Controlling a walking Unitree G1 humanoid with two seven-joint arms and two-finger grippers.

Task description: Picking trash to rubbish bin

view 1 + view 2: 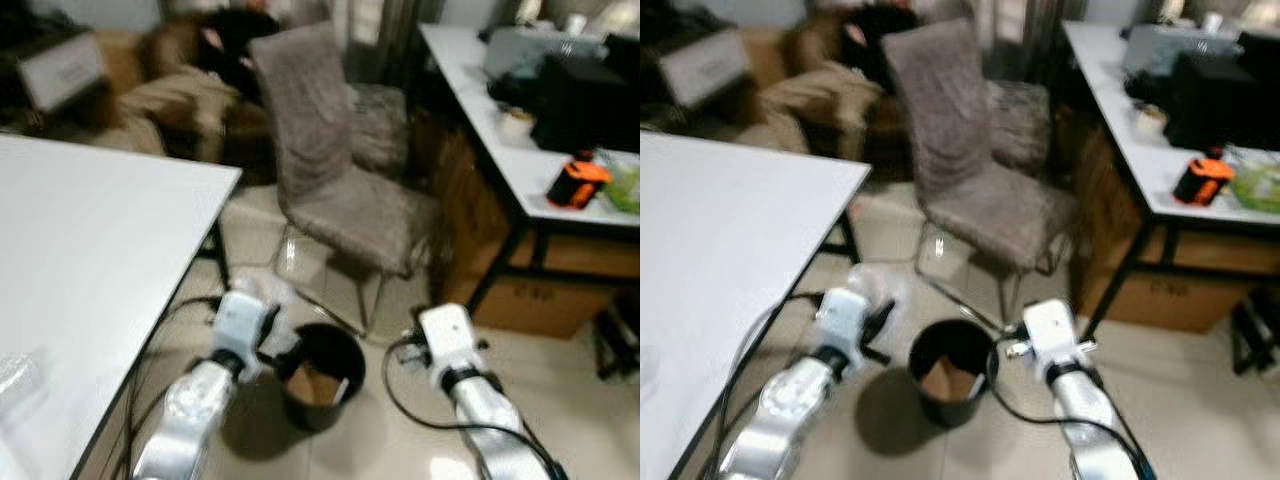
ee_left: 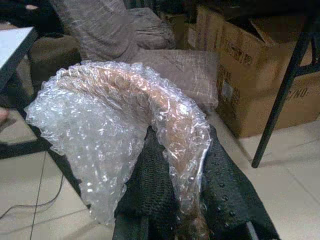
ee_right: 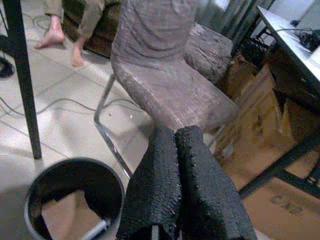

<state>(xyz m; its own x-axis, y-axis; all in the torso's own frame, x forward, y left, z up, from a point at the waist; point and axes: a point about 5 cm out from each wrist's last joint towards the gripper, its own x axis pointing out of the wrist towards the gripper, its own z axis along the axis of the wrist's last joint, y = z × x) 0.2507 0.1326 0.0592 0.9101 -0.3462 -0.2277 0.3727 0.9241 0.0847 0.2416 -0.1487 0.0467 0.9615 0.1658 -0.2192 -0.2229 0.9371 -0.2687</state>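
Observation:
A round black rubbish bin (image 1: 345,385) stands on the tiled floor between my two arms, with a piece of brown cardboard (image 1: 315,385) inside. My left gripper (image 1: 272,340) is just left of the bin's rim and is shut on a crumpled sheet of clear bubble wrap (image 2: 110,120), which bulges out over the fingers. The same bubble wrap (image 1: 262,290) shows pale above the wrist in the left eye view. My right gripper (image 3: 175,145) hovers to the right of the bin (image 3: 35,190), its two black fingers pressed together with nothing between them.
A grey upholstered chair (image 1: 340,180) on metal legs stands right behind the bin. A white table (image 1: 90,250) is at my left, a second table (image 1: 500,130) with brown boxes (image 1: 530,290) under it at my right. Cables cross the floor. A person's bare feet (image 3: 62,45) are beyond the chair.

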